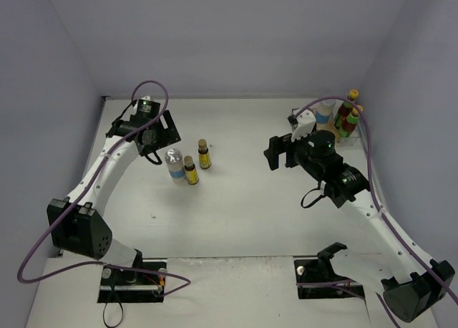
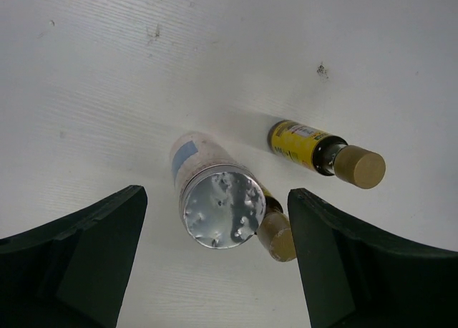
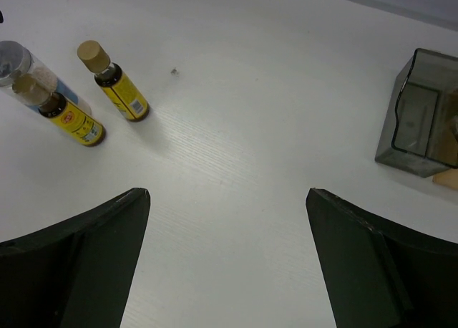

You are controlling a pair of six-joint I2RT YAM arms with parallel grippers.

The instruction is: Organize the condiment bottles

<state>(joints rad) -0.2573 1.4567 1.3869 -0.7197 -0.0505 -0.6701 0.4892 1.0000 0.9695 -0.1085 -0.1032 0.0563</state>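
The white worktop (image 1: pixel 243 206) is boxed in on three sides by plain pale grey-violet walls (image 1: pixel 215 34). Its surface is matte and carries a few small dark specks.

In the left half of the worktop, about midway between the near and far edges, three containers stand upright close together. These are a white jar with a silver lid (image 2: pixel 222 210), a small brown bottle with a yellow label (image 1: pixel 190 169) right against its side, and a second small brown bottle (image 1: pixel 204 154) a little apart, toward the far edge.

The left end effector (image 2: pixel 215 195) hangs above this group with its jaws spread wide. The jar's lid sits below and beyond the two fingertips and nothing is gripped.

In the far right corner a grey tray (image 3: pixel 401 127) holds another white jar (image 1: pixel 324 113) and two dark bottles with yellow caps (image 1: pixel 348 117), all upright.

The right end effector (image 3: pixel 227 193) is also wide open and empty. It is over bare worktop between the tray and the loose group, well apart from the three containers.
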